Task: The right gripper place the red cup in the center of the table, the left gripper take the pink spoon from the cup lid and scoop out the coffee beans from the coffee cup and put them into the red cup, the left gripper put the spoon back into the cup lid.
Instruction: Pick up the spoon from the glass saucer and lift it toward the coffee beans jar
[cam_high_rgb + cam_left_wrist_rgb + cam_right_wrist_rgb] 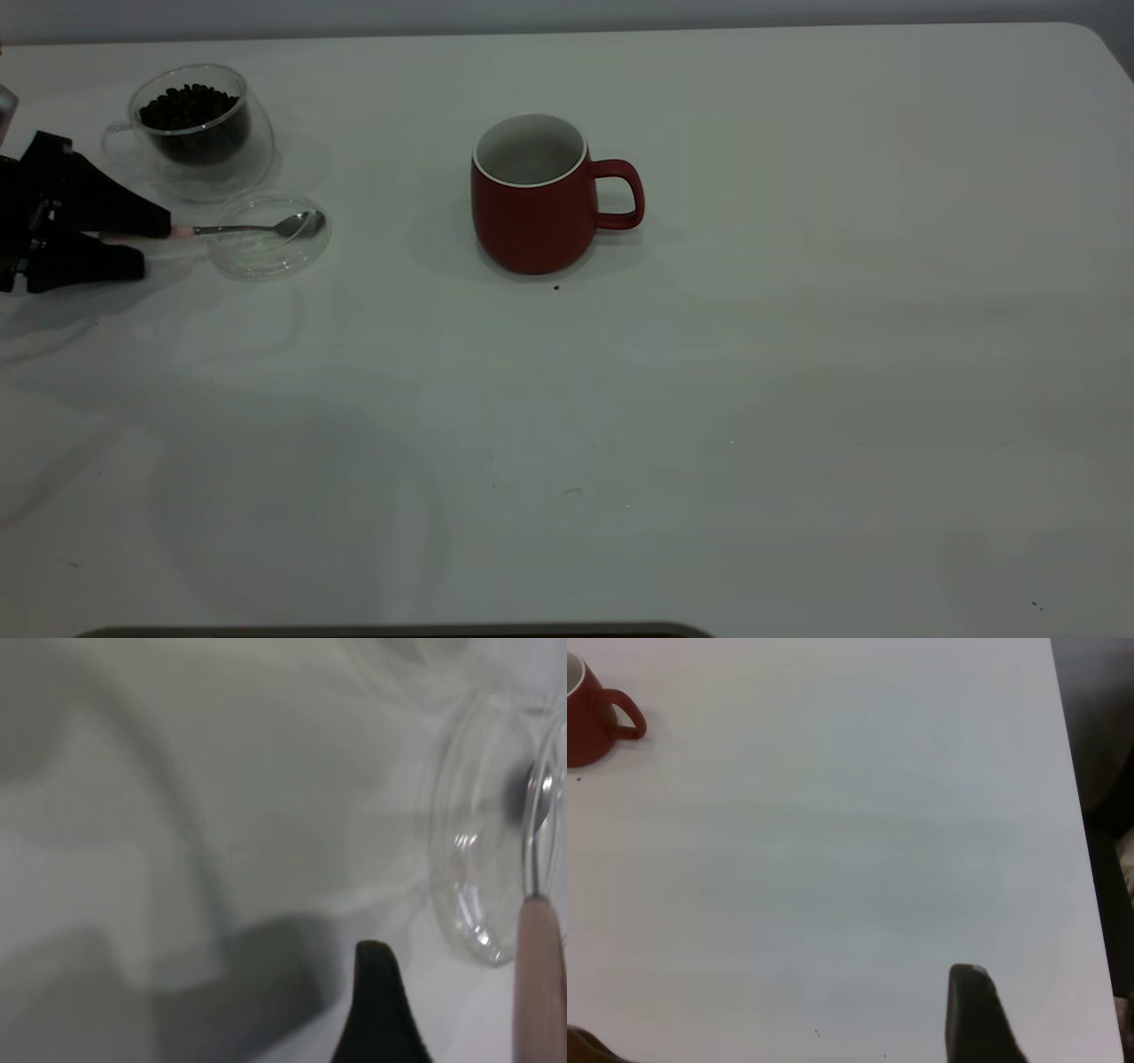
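Note:
The red cup [532,208] stands upright near the middle of the table [709,399], handle to the right; it also shows in the right wrist view [589,722]. The coffee cup [199,128], holding coffee beans [190,106], stands at the far left. The cup lid [257,261] lies in front of it, with the pink spoon [266,228] resting across it, bowl in the lid. My left gripper [156,245] is open low at the spoon's handle end, the handle [540,983] beside its upper finger. My right gripper [974,1019] hangs over the table's right side, out of the exterior view.
A dark speck [556,287] lies just in front of the red cup. The table's right edge [1067,771] runs close to the right gripper, with dark floor beyond. A dark strip [399,631] lines the front edge.

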You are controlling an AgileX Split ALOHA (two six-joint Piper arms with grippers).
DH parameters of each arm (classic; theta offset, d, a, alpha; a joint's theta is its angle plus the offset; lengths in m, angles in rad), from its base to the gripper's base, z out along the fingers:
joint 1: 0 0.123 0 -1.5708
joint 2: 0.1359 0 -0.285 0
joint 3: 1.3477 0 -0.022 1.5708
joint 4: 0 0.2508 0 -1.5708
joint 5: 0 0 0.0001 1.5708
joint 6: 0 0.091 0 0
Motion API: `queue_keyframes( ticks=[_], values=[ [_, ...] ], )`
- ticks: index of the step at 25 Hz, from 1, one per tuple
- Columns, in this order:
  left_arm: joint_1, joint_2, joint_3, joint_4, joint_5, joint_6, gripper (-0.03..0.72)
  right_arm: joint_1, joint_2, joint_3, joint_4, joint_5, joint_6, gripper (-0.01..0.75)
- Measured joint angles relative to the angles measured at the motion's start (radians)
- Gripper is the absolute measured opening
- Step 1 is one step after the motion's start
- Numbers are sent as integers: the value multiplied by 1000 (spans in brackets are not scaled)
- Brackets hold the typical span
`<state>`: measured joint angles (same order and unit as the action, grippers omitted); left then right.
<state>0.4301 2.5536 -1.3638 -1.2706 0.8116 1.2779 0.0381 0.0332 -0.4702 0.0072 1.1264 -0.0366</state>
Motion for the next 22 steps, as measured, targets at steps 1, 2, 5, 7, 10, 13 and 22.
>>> queue_keyframes(
  ticks=[1, 2, 5, 7, 10, 13, 22],
  values=[
    [0, 0, 0, -3, 0, 0, 565, 0, 0, 0, 0, 0, 0, 426],
    [0, 0, 0, -4, 0, 0, 546, 0, 0, 0, 0, 0, 0, 426],
    [0, 0, 0, -6, 4, 0, 464, 0, 0, 0, 0, 0, 0, 426],
    [0, 0, 0, -7, 10, 0, 393, 0, 0, 0, 0, 0, 0, 426],
    [0, 0, 0, -9, 28, 0, 289, 0, 0, 0, 0, 0, 0, 426],
    [3, 0, 0, -17, 60, 0, 190, 0, 0, 0, 0, 0, 0, 426],
    [22, -46, -1, 28, 119, -62, 121, 0, 0, 0, 0, 0, 0, 426]
  ],
)
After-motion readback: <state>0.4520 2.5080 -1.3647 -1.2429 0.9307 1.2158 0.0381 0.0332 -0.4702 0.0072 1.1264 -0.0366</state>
